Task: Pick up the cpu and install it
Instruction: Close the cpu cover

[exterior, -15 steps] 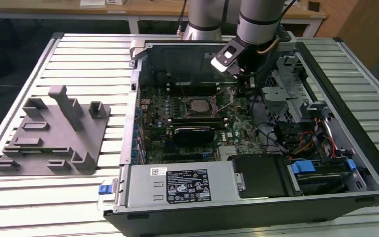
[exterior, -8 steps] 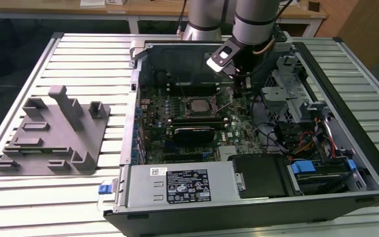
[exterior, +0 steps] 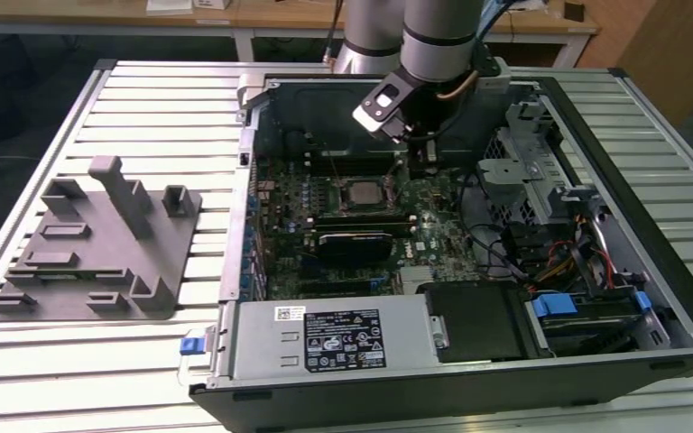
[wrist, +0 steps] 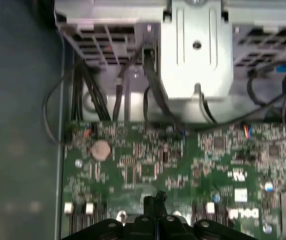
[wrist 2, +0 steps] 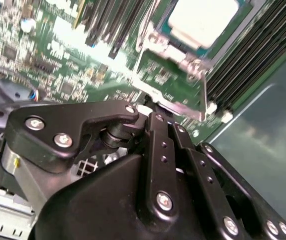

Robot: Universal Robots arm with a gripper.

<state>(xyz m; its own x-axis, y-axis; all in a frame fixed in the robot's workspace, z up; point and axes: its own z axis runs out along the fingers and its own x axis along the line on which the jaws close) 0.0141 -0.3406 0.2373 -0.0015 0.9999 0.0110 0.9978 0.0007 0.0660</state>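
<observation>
Silvery cpu (exterior: 359,192) sits flat, face up, in the motherboard (exterior: 437,239) socket at frame centre of the exterior view. It's square, no long axis, memory slots (exterior: 344,222) crowding two edges. Gripper (exterior: 426,155) hovers just upper right, fingers pinched together, empty.

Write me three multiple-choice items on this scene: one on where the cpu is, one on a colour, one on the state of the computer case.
1. Where is the cpu?
A. on the grey fixture
B. in the socket on the motherboard
C. on the power supply

2. What colour is the motherboard?
A. green
B. red
C. white

3. How is the computer case?
A. shut, with its panel on
B. open, with its insides showing
C. standing on end

Answers:
1 B: in the second wrist view its silvery top lies within the socket's metal frame.
2 A: the board is green in both wrist views.
3 B: the exterior view looks straight in at the board and cables.
</observation>
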